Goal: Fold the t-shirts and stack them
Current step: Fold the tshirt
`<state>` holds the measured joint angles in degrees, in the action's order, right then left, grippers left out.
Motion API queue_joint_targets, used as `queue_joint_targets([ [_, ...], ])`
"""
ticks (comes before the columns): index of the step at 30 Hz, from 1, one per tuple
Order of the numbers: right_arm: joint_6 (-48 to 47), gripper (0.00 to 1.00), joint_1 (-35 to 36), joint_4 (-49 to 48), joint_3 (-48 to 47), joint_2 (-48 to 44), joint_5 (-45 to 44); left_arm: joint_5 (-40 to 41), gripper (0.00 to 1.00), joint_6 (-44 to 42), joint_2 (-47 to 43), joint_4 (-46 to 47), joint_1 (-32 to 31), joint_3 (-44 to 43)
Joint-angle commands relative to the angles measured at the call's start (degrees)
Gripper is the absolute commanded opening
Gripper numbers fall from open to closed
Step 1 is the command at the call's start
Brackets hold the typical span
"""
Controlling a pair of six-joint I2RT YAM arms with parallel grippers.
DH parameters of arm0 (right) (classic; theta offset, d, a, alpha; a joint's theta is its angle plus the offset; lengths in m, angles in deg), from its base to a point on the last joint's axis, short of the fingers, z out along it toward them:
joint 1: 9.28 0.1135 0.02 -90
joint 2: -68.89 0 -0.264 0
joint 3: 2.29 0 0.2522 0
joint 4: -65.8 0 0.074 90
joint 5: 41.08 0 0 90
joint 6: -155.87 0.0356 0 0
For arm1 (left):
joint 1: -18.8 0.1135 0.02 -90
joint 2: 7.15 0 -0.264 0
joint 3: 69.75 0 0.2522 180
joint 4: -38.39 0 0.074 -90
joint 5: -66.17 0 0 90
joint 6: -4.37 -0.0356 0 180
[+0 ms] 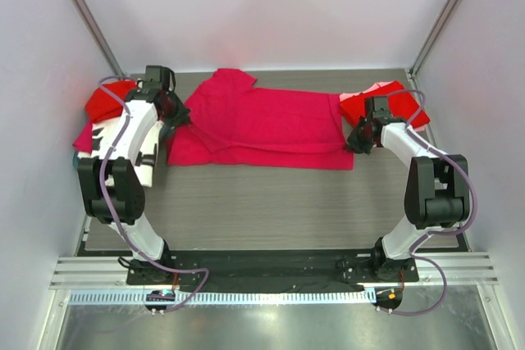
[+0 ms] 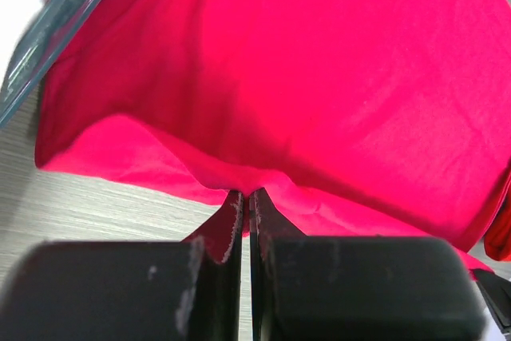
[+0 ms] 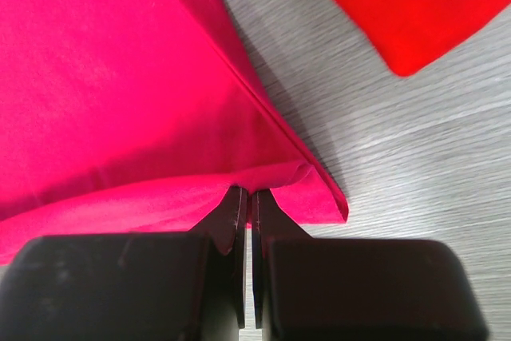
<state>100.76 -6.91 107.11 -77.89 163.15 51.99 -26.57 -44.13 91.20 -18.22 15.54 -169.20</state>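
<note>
Left wrist — pink t-shirt (image 2: pixel 319 77) edge between left pincer (image 2: pixel 246 201) tips

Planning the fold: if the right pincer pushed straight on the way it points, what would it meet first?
The right pincer is shut on the magenta t-shirt, whose fabric lies directly ahead; beyond it, probably bare table. The red shirt sits right of that line.

No writing, label, brand, number or sign can be read in any of the three views. The fittings (image 1: pixel 162 294) at the arm bases, along the near edge of the table (image 1: pixel 262 194), are too small in the top view to tell whether they carry any marking.
</note>
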Motion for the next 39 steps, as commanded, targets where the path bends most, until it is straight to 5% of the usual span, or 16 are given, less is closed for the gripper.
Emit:
queue_joint_targets([
  [1,-0.79,0.01,-1.14,-1.27,-2.75,-0.22,0.88,2.21,0.00,-0.80,0.44,-1.01,-0.16,-3.25],
  [38,-2.37,0.01,-3.43,-2.76,-8.82,7.87,3.96,10.39,0.00,-2.91,17.23,-8.65,-3.33,-23.21],
  [39,-2.46,0.17,-3.51,-2.77,-8.99,8.31,4.05,10.30,0.00,-2.74,17.67,-8.65,-3.41,-23.29],
])
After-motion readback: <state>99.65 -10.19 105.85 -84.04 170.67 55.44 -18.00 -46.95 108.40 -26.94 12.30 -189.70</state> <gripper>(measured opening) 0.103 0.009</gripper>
